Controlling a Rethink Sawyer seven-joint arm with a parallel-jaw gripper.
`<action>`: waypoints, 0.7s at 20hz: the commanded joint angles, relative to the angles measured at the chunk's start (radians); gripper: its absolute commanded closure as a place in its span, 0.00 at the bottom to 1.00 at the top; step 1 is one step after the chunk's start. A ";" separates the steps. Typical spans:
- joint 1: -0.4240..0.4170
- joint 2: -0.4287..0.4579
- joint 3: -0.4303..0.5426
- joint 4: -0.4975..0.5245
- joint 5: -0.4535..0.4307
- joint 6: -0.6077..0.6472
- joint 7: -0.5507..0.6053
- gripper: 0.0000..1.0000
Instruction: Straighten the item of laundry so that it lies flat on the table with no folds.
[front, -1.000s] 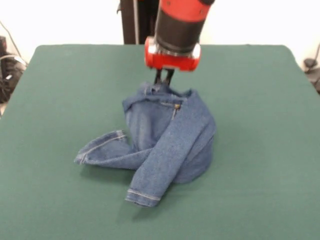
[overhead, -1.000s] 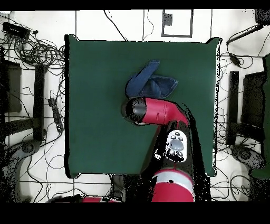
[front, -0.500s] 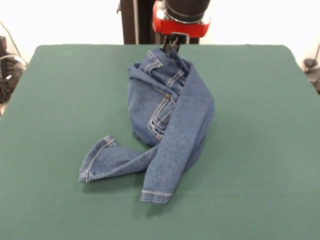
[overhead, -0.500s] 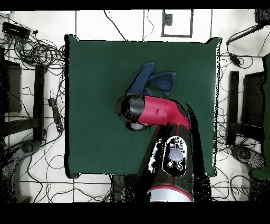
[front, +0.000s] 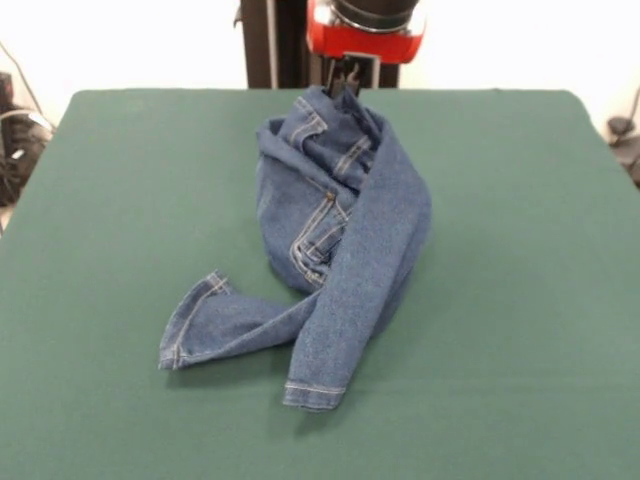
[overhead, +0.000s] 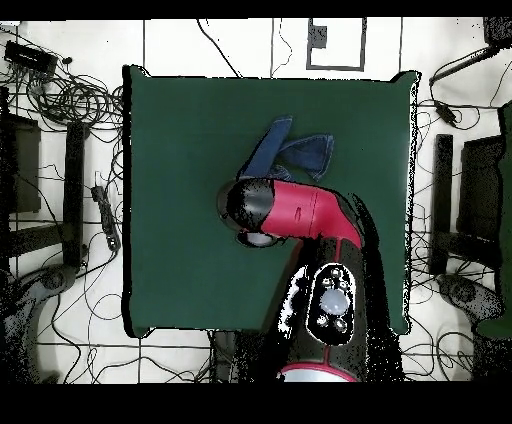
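Observation:
The item of laundry (front: 335, 235), a small pair of blue denim jeans, hangs from its upper edge above the green table (front: 110, 200). My gripper (front: 346, 84) is shut on that upper edge, at the top of the front view. Both legs trail down onto the cloth, one hem at the lower left (front: 180, 340) and one at the lower middle (front: 310, 388). An orange-stitched pocket faces the front camera. In the overhead view the red arm (overhead: 300, 210) covers the gripper and much of the jeans (overhead: 290, 155).
Wide bare felt surrounds the jeans on all sides. Cables and stands (overhead: 60, 90) lie on the floor off the table's left and right edges in the overhead view.
My gripper has risen with the jeans' upper edge, from low over the pile to the top of the front view. The garment stretched taller and the legs dragged slightly.

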 joint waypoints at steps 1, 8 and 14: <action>0.108 -0.110 -0.072 0.016 0.047 0.291 0.354 1.00; 0.170 -0.191 -0.138 -0.067 0.011 0.366 0.333 1.00; 0.192 -0.247 -0.140 -0.057 0.003 0.264 0.301 1.00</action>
